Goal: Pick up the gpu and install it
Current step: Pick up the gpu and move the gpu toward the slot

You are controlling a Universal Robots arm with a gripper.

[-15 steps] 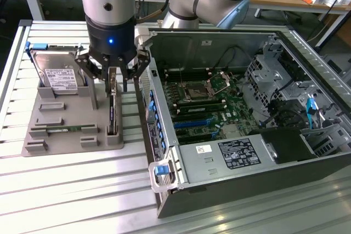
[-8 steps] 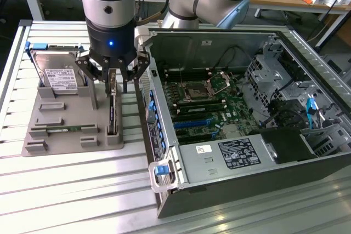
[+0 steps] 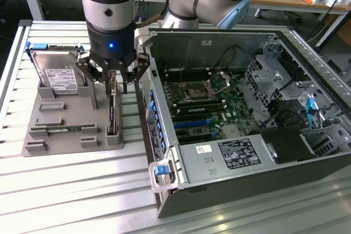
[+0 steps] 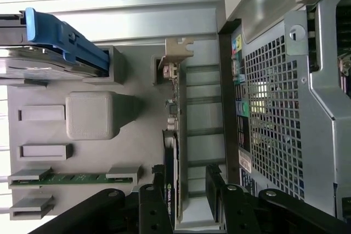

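While the black gripper [image 3: 115, 86] hangs part open and empty astride the thin dark gpu [image 3: 111, 114], upright in its grey plastic holder [image 3: 66, 119], a centred, square closing on the card looks wise.

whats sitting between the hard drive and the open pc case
The gpu, standing on edge in the grey holder, with the open gripper straddling its top end. The exterior view shows this.
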